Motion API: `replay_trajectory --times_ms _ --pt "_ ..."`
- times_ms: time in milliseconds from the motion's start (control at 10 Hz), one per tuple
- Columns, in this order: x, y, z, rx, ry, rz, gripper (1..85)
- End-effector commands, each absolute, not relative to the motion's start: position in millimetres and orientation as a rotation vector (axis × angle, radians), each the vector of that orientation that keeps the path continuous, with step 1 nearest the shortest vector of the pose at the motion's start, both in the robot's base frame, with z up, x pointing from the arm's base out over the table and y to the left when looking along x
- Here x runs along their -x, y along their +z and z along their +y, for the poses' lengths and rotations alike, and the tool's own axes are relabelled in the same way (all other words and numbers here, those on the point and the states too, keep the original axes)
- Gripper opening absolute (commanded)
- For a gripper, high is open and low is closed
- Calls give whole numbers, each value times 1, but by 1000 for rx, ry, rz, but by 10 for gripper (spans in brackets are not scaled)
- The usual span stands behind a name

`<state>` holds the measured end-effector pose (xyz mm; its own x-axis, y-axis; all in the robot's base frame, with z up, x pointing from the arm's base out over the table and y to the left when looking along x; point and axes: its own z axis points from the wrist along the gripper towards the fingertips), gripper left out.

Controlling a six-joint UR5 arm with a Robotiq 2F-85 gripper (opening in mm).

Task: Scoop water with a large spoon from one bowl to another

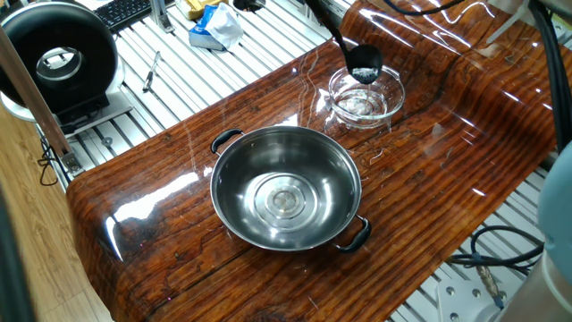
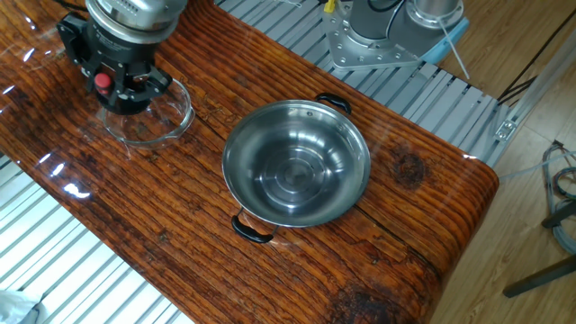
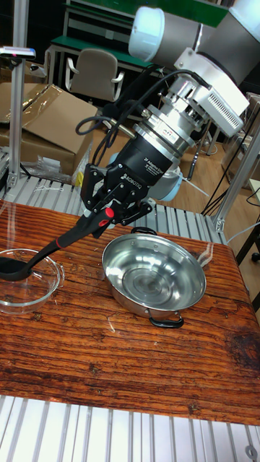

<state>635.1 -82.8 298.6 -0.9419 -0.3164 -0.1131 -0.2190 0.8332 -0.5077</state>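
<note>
The large spoon is a black ladle; its scoop hangs tilted just over the far rim of the small clear glass bowl, with a shiny glint inside it. In the tall fixed view my gripper is shut on the handle's upper end, and the large spoon slants down left into the glass bowl. From the other side, the gripper hides the scoop above the glass bowl. The steel bowl sits mid-table. Water shows only as reflections in both bowls.
Beyond the wooden table's left edge is a slatted metal bench with a round black device, a keyboard, a blue-white bag and a small tool. The robot base stands behind the steel bowl. Cables trail at right.
</note>
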Motion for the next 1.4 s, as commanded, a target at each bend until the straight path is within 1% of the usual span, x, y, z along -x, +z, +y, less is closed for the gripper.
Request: replay_trajectory --times_ms 0,700,800,1300 --pt "-635 300 -87 384 -807 2801 10" --pt "-637 299 -84 329 -815 2803 10" --pt "-637 297 -80 321 -790 2808 10" --pt "-642 299 -83 336 -817 2787 10"
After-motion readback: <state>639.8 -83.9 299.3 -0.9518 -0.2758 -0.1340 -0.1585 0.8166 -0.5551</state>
